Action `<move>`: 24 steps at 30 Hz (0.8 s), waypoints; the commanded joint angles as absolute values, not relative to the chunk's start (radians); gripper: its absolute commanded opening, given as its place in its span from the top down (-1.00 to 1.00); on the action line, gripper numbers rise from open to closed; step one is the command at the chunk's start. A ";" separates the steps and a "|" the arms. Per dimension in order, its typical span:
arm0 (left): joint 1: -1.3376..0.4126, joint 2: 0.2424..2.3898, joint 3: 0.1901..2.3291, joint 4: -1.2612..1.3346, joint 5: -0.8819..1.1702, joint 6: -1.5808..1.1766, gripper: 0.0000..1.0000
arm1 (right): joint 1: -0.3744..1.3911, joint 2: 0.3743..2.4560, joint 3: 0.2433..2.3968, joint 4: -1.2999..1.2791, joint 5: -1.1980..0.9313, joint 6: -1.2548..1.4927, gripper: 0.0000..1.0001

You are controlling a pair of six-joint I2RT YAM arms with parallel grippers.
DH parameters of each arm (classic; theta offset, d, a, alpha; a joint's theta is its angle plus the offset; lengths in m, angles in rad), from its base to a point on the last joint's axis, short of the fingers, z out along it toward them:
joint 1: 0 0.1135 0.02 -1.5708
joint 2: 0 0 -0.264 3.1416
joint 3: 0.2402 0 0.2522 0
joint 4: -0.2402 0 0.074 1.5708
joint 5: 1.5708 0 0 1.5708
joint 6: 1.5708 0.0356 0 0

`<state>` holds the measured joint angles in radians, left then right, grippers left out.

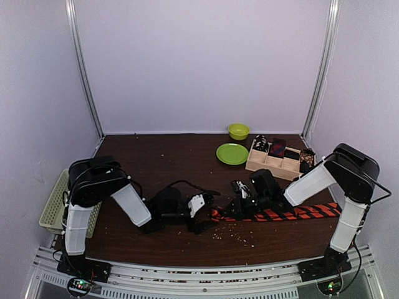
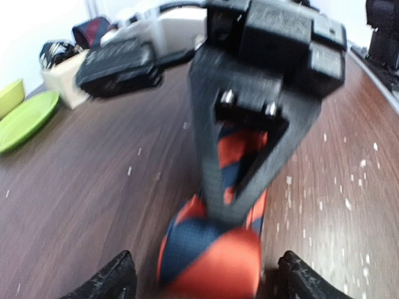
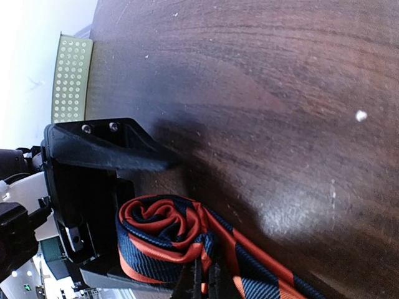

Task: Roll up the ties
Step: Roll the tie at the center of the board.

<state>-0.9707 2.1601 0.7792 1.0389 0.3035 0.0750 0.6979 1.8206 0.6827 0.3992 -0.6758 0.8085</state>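
Both arms are reaching low, inward. Left gripper (image 2: 209, 280), fingers wide, is straddling the rolled end (image 3: 159, 233) of the striped tie (image 1: 280, 213). Right gripper (image 3: 204, 280) is pinching the tie beside it. The rest is lying flat on the dark table (image 1: 174, 162); walls (image 1: 199, 62) pale.

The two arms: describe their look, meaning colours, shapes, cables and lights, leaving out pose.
The left arm and right arm match: white shells on the long links, bulky black joint housings, thin black cables alongside. Each base shows small green and red lights. The left gripper and right gripper are matte black with angular fingers; two bright screws show on the right one.
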 commanded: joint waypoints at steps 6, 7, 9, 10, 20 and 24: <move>-0.976 2.269 0.879 1.007 0.408 0.049 -0.06 | 0.712 1.891 0.706 0.157 -0.584 0.715 1.00; -0.976 2.258 0.871 0.983 0.409 0.057 0.03 | 0.714 1.886 0.707 0.160 -0.590 0.715 1.00; -0.975 2.219 0.851 0.898 0.419 0.090 0.17 | 0.715 1.864 0.704 0.165 -0.603 0.714 1.00; -0.976 2.194 0.842 0.836 0.432 0.109 0.21 | 0.713 1.848 0.700 0.164 -0.607 0.711 1.00; -0.985 2.052 0.926 0.309 0.425 0.218 0.31 | 0.698 1.593 0.646 0.210 -0.663 0.754 0.17; -1.001 2.037 0.980 0.176 0.386 0.223 0.30 | 0.711 1.609 0.612 0.365 -0.708 0.882 0.08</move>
